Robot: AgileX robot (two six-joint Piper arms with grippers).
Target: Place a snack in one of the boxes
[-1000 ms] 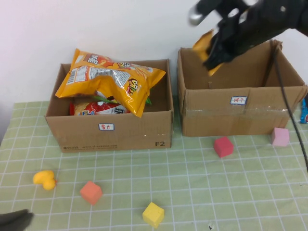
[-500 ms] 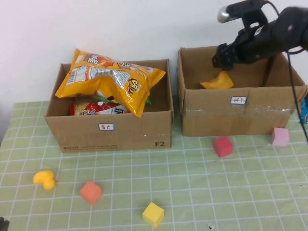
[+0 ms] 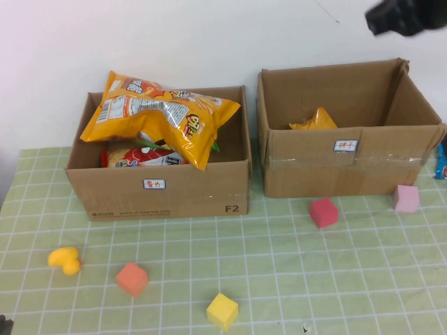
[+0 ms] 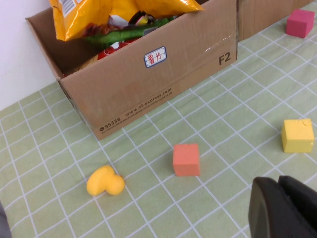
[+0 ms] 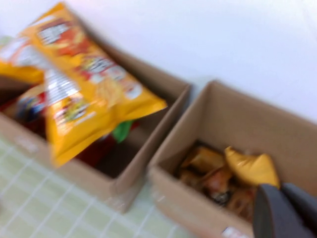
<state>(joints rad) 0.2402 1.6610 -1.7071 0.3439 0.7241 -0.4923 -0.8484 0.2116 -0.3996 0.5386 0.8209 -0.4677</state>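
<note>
Big green checkered table (image 3: 293, 279) with two cardboard boxes at the back. The left box (image 3: 167, 192) is stuffed with a big yellow chip bag (image 3: 160, 115) sticking out on top. The right box (image 3: 335, 164) has the small orange snack packet (image 3: 316, 121) lying inside, on top of other snack packets. Right gripper (image 3: 405, 15) hangs way up at 1 o'clock above that box, its jaws shut. Left gripper (image 4: 285, 208) hangs high near the front-left table edge, jaws also shut. Little blocks out front: red (image 3: 324, 212), pink (image 3: 406, 198), orange (image 3: 132, 279), yellow (image 3: 222, 310), plus a yellow duck (image 3: 65, 260).
</note>
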